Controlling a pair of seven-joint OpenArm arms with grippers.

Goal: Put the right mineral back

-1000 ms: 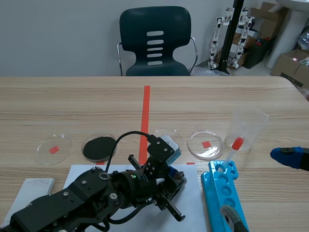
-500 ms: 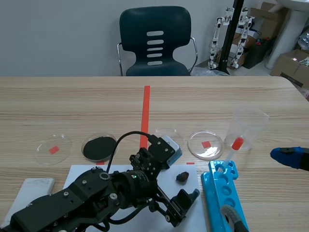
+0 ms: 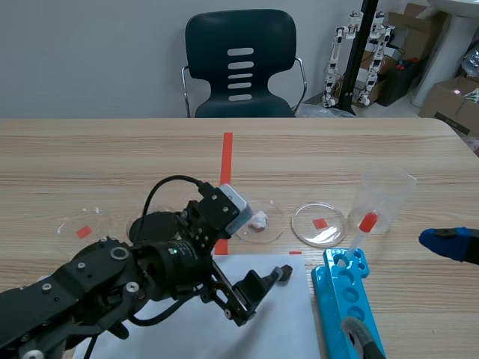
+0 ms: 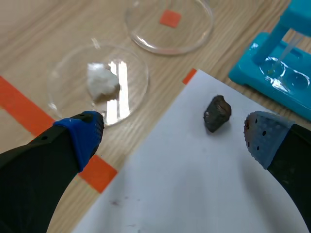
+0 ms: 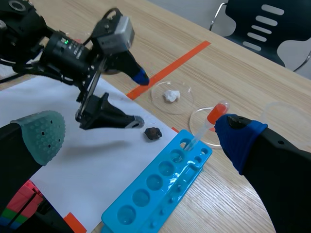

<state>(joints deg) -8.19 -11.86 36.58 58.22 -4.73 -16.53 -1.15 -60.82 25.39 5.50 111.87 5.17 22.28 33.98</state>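
A small dark brown mineral lump [image 4: 216,112], rough and angular, lies on the white paper sheet [image 4: 194,189] near its far corner, apart from the bright blue plastic tube rack [image 4: 272,73]. Bare paper surrounds it. The left pincer [image 4: 172,136] hangs released above the sheet, one grey pad just beside the lump. Past the sheet's edge, a clear round dish [image 4: 138,73] holding a white lump [image 4: 101,80] sits on the wooden desk [image 4: 39,39]. The right pincer [image 5: 140,135] is spread wide, grasping nothing.

Rough dark mineral [image 4: 216,112], matt wht paper [image 4: 194,194], wood-grain table [image 3: 337,157].
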